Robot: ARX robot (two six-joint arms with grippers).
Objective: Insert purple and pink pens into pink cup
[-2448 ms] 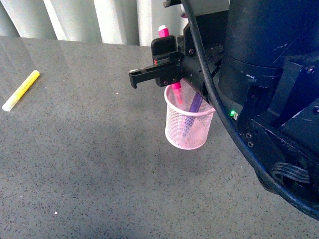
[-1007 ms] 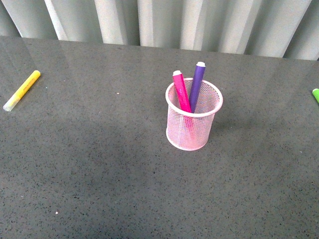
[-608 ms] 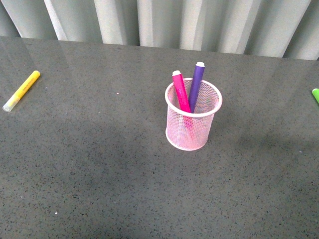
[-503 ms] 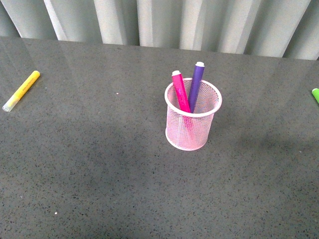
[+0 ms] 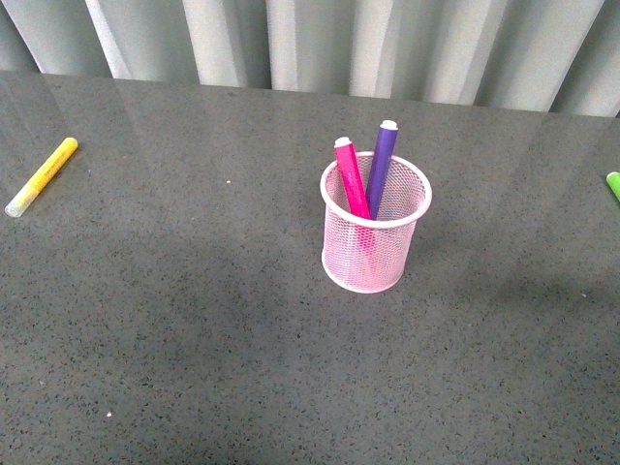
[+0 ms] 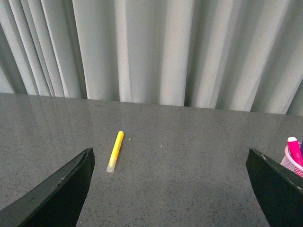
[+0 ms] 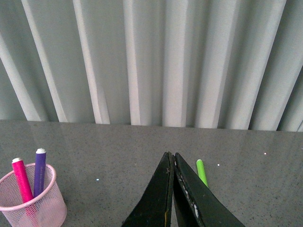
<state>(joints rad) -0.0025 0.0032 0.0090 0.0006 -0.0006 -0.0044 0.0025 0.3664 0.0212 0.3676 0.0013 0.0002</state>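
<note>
The pink cup (image 5: 376,254) stands upright on the dark table, right of centre. The pink pen (image 5: 351,179) and the purple pen (image 5: 383,160) both stand inside it, leaning and poking above the rim. Neither arm shows in the front view. My left gripper (image 6: 169,151) is open, empty, and well away from the cup (image 6: 289,163), which sits at that view's edge with the pink pen (image 6: 294,151) in it. My right gripper (image 7: 173,154) is shut on nothing, apart from the cup (image 7: 33,205), the pink pen (image 7: 21,179) and the purple pen (image 7: 39,170).
A yellow marker (image 5: 41,175) lies on the table at far left, also seen as the yellow marker (image 6: 115,151) ahead of the left gripper. A green marker (image 5: 614,184) lies at the right edge, close beyond the right gripper as the green marker (image 7: 202,172). Pleated curtains back the table.
The arm that hung over the cup with the pink pen has left the front view. The pink pen now stands free in the cup beside the purple one. Nothing has shifted in the last second.
</note>
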